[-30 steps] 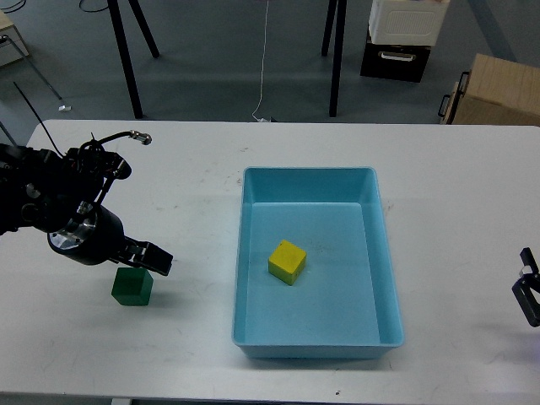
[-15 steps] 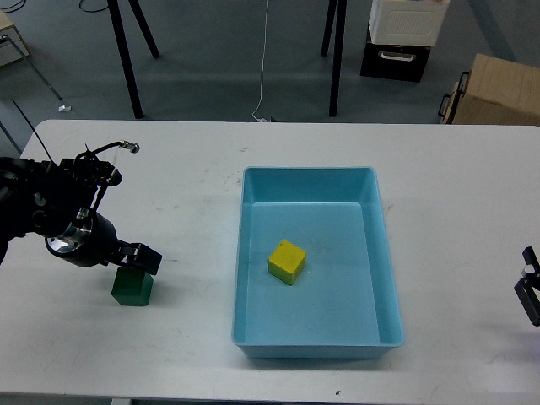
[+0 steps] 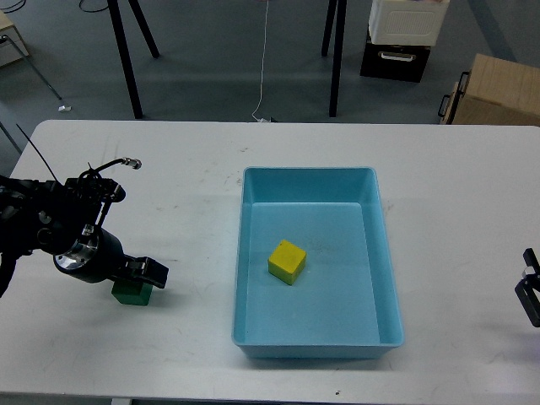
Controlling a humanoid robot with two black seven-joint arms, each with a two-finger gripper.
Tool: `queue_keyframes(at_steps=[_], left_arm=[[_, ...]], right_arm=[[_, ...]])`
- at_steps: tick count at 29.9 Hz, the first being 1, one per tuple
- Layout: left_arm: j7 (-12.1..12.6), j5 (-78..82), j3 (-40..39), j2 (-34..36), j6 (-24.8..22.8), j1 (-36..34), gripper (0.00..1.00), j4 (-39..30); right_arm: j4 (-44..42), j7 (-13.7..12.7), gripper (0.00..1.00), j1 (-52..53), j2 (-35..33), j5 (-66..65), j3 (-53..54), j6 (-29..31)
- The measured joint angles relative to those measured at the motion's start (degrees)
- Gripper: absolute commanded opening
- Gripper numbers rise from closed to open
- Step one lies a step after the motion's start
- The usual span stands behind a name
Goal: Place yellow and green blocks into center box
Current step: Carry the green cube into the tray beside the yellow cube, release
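The yellow block (image 3: pixel 287 261) lies inside the light-blue tray (image 3: pixel 245 253), a little left of its middle. The green block (image 3: pixel 131 294) sits on the white table left of the tray, and only its lower part shows. My left gripper (image 3: pixel 145 272) is low over the green block and covers its top. Its fingers are dark and cannot be told apart, so I cannot tell whether it touches or grips the block. My right gripper (image 3: pixel 530 297) shows only partly at the right edge, away from both blocks.
The white table (image 3: pixel 194 194) spans the view. Beyond its far edge are black stand legs (image 3: pixel 126 67), a white and black bin (image 3: pixel 405 38) and a brown cardboard box (image 3: pixel 498 93) on the floor.
My left gripper has dropped lower and closer to me, and now covers the top of the green block. The block, tray and right arm have not moved.
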Motion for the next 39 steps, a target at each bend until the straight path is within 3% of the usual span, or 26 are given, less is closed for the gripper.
queue_keyframes(at_steps=[5,7,9,12,18,22,32,39], left_arm=[[-0.08,2.23,0.07,0.00,0.05,0.00,0.22,-1.11],[0.25,2.96,0.25,0.00,0.01,0.00,0.18,-1.24],[0.34,3.16,0.39,0.00,0.14,-0.02,0.05,-1.32],[0.56,3.25,0.45,0.50,1.18,-0.05,0.00,-1.83],[0.24,3.17,-2.32,3.93,3.18,-4.24,0.00,-4.26],[-0.50,2.02,-3.98,2.38,1.38,-9.64,0.00,-4.14],[-1.52,-8.21,-3.54,-15.01,-2.36,-23.69,0.00,-2.23],[-2.55,-9.95,-2.24,-27.64,-2.40,-25.14,0.00,2.43]], right_arm=[[0.00,0.00,1.00,0.00,-0.01,0.02,0.02,0.00],[0.00,0.00,1.00,0.00,-0.03,0.02,0.03,0.00],[0.01,0.00,1.00,-0.02,-0.03,0.02,0.03,0.00],[0.03,0.00,1.00,-0.08,-0.04,0.03,0.08,0.00],[0.07,0.00,1.00,-0.17,-0.09,0.03,0.45,0.00],[0.07,0.02,1.00,-0.18,-0.09,0.03,0.49,0.00],[-1.20,0.05,1.00,-0.26,-0.16,0.03,0.70,0.00],[-1.60,0.02,1.00,-0.27,-0.16,0.02,0.74,0.00]])
